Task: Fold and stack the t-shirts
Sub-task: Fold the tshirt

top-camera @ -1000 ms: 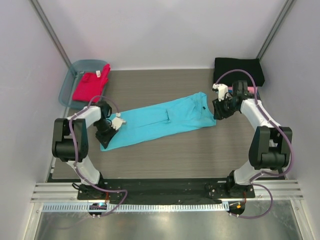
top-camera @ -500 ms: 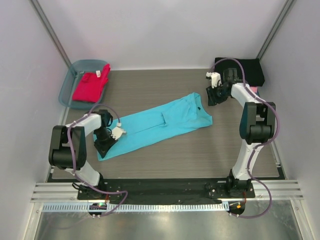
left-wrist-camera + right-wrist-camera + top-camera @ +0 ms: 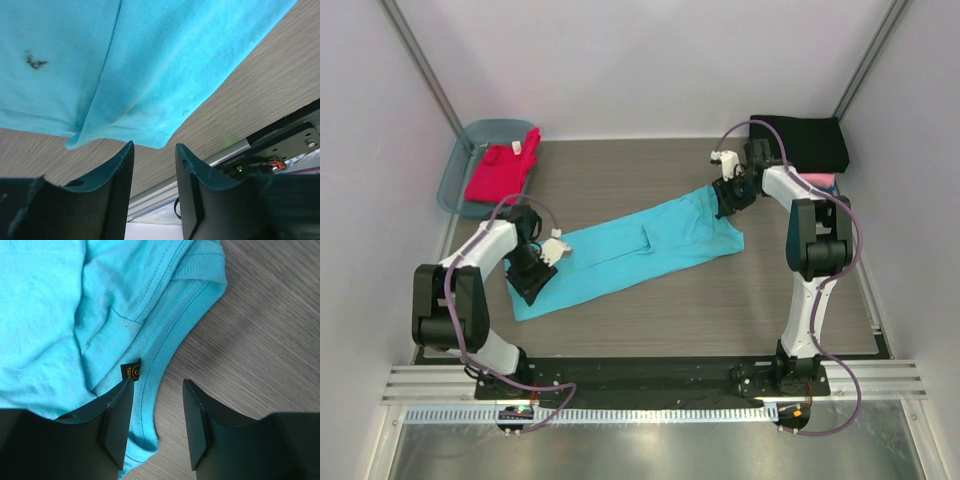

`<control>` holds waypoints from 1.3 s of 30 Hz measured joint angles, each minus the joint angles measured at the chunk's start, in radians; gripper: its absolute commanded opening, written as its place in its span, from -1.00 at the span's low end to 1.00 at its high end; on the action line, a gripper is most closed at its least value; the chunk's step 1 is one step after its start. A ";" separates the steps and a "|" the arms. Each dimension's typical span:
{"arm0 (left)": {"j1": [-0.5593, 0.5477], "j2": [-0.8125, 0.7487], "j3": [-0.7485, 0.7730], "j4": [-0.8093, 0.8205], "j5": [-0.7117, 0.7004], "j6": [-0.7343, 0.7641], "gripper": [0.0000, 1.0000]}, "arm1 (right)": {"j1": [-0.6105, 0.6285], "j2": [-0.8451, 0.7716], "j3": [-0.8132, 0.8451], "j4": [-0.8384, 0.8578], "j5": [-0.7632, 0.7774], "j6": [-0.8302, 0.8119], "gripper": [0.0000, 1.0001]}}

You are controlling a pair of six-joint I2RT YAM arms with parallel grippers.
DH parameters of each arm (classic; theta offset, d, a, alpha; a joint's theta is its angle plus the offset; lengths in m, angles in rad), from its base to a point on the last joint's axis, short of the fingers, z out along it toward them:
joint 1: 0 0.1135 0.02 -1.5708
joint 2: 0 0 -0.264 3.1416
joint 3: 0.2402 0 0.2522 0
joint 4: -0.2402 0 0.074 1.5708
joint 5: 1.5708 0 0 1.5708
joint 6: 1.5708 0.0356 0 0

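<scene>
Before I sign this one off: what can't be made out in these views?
- Pink shirt: top view, only a sliver shows; the black shirt covers the rest.
- Neck label: top view, print too small to read.
- Red shirt: top view, too small to tell folded from bunched.
- Turquoise shirt: left wrist view, cut off by frame edges.

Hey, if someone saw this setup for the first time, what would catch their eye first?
The turquoise t-shirt, folded into a long strip, lies slantwise across the middle of the table. The left arm is at its hem end and the right arm at its collar, both with jaws open. A red-magenta t-shirt sits in the blue-grey tub at the far left corner, and a black t-shirt lies at the far right corner.
</scene>
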 measured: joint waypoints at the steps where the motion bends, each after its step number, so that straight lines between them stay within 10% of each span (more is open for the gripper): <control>1: -0.002 -0.012 0.009 -0.006 0.001 0.001 -0.19 | 0.000 0.003 0.000 -0.002 0.000 0.000 0.00; 11: -0.021 0.012 -0.017 -0.026 0.001 0.007 -0.17 | 0.011 0.037 0.000 -0.006 0.007 -0.011 -0.03; 19: -0.021 0.043 -0.088 0.005 -0.025 0.006 -0.19 | 0.051 0.090 0.077 -0.031 0.029 -0.013 -0.98; 30: -0.060 0.135 -0.087 0.011 -0.086 -0.031 -0.97 | 0.094 0.309 0.443 -0.065 0.076 -0.009 -0.97; 39: -0.267 0.143 -0.001 -0.062 0.020 0.010 -0.99 | 0.134 0.521 0.790 -0.065 0.130 -0.011 -0.95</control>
